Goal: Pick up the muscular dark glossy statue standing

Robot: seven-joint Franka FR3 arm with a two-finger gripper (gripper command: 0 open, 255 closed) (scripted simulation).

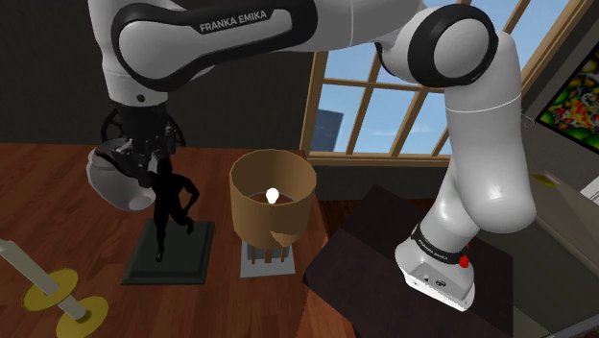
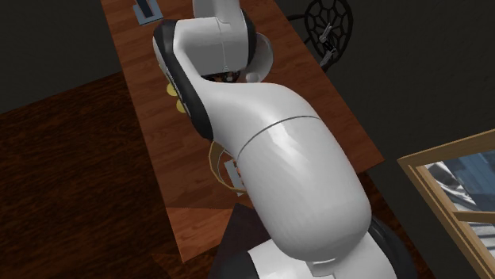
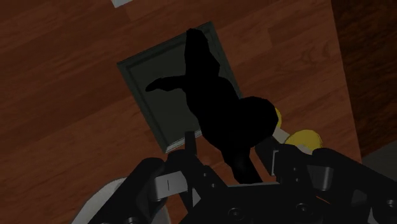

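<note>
Black and glossy, the statue (image 1: 173,206) stands upright on a dark rectangular base plate (image 1: 168,257) on the wooden table (image 1: 58,192), towards the shoulder view's left. The gripper (image 1: 156,168) hangs right over its head. Just beside the base plate, to the shoulder view's right, is a brown lampshade (image 1: 274,206) with a white bulb (image 1: 274,196) inside. Two yellow discs (image 1: 50,288) lie near the lower left corner, and a window (image 1: 384,96) shows sky behind. In the second exterior view, from above, the white arm (image 2: 293,174) stretches over the long table (image 2: 151,119). In the wrist view the gripper (image 3: 229,151) has its fingers (image 3: 191,145) apart, with the top of the statue (image 3: 216,102) between them and a gap on one side; its base plate (image 3: 149,83) lies beyond.
</note>
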